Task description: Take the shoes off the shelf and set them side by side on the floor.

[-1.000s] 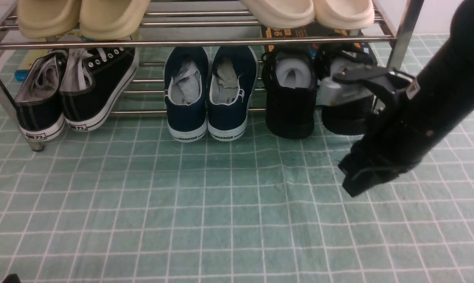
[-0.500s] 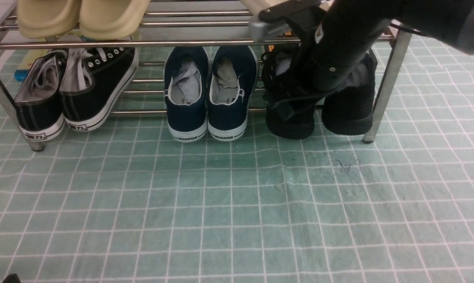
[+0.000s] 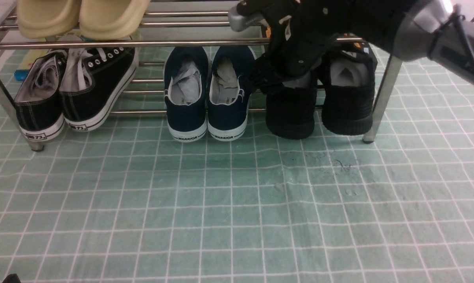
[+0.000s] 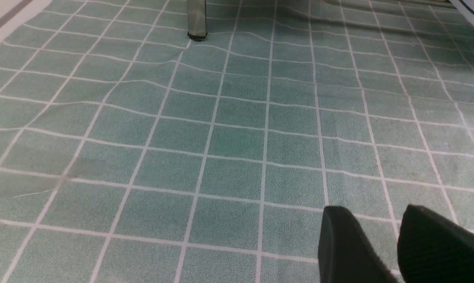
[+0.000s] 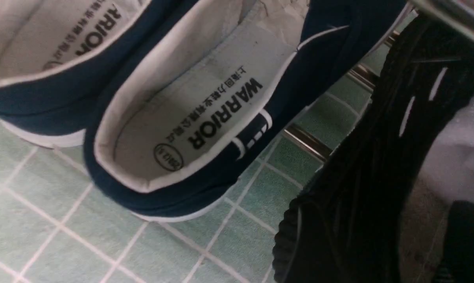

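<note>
The two black knit shoes stand heels outward at the right end of the chrome shelf's (image 3: pixel 181 42) lower tier: the left shoe (image 3: pixel 291 114) and the right shoe (image 3: pixel 349 106). My right arm crosses in front of the top tier, and my right gripper (image 3: pixel 274 84) hangs open at the left shoe's mouth. In the right wrist view one finger (image 5: pixel 467 236) rests inside that shoe (image 5: pixel 362 165) over its insole; the other is lost against the black side wall. My left gripper (image 4: pixel 382 220) hovers over the teal grid floor (image 4: pixel 221 118), slightly open and holding nothing.
Navy WARRIOR sneakers (image 3: pixel 209 94) sit right next to the left black shoe. Black canvas sneakers (image 3: pixel 75 90) fill the lower tier's left end, and cream slippers (image 3: pixel 83 15) lie on the top tier. The shelf's right leg (image 3: pixel 382 102) stands beside the right black shoe.
My right arm swung up and leftward from the front right of the shelf, and its gripper came down to the left black shoe's opening. The shoes have not moved.
</note>
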Robot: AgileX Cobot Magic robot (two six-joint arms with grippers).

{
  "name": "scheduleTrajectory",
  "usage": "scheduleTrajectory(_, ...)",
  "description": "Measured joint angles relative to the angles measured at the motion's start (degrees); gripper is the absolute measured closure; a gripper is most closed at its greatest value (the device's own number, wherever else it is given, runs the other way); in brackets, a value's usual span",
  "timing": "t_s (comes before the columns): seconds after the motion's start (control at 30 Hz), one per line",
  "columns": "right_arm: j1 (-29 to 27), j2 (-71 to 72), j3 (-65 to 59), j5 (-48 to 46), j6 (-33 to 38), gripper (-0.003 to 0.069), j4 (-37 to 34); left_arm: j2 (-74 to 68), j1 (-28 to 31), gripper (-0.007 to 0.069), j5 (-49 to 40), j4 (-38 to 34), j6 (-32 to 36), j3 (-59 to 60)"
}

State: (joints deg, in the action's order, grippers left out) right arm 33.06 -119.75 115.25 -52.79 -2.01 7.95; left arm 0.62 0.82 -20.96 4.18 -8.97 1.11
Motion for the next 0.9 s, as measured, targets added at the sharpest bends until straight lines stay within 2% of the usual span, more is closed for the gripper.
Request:
scheduleTrajectory(0.2,0.02,-2.31,0.0,1.32,-1.94,0.0225,3.29,0.0,0.0,0.0383,0.0,0.0,0.0,0.0)
scheduleTrajectory(0.33,0.02,-3.46,0.05,1.37,-5.48,0.026,4.8,0.0,0.0,0.0383,0.0,0.0,0.0,0.0)
scheduleTrajectory(0.37,0.02,-3.74,0.05,1.31,-6.43,0.0284,4.96,0.0,0.0,0.0383,0.0,0.0,0.0,0.0)
scheduleTrajectory(0.47,0.02,-4.49,0.05,0.37,-8.11,0.044,5.31,0.0,0.0,0.0383,0.0,0.0,0.0,0.0)
scheduleTrajectory(0.5,0.02,-4.49,0.05,0.21,-8.21,0.0464,5.31,0.0,0.0,0.0383,0.0,0.0,0.0,0.0)
scheduleTrajectory(0.53,0.02,-4.49,0.05,-0.09,-8.27,0.0515,5.09,0.0,0.0,0.0383,0.0,0.0,0.0,0.0)
scheduleTrajectory(0.57,0.06,-4.15,0.05,-0.82,-8.46,0.062,4.41,0.0,0.0,0.0383,0.0,0.0,0.0,0.0)
scheduleTrajectory(0.6,0.06,-3.86,0.05,-1.57,-8.44,0.0644,3.94,0.0,0.0,0.0383,0.0,0.0,0.0,0.0)
scheduleTrajectory(0.9,0.06,5.31,-0.01,-11.03,-7.72,0.0657,-6.09,0.0,0.0,0.0383,0.0,0.0,0.0,0.0)
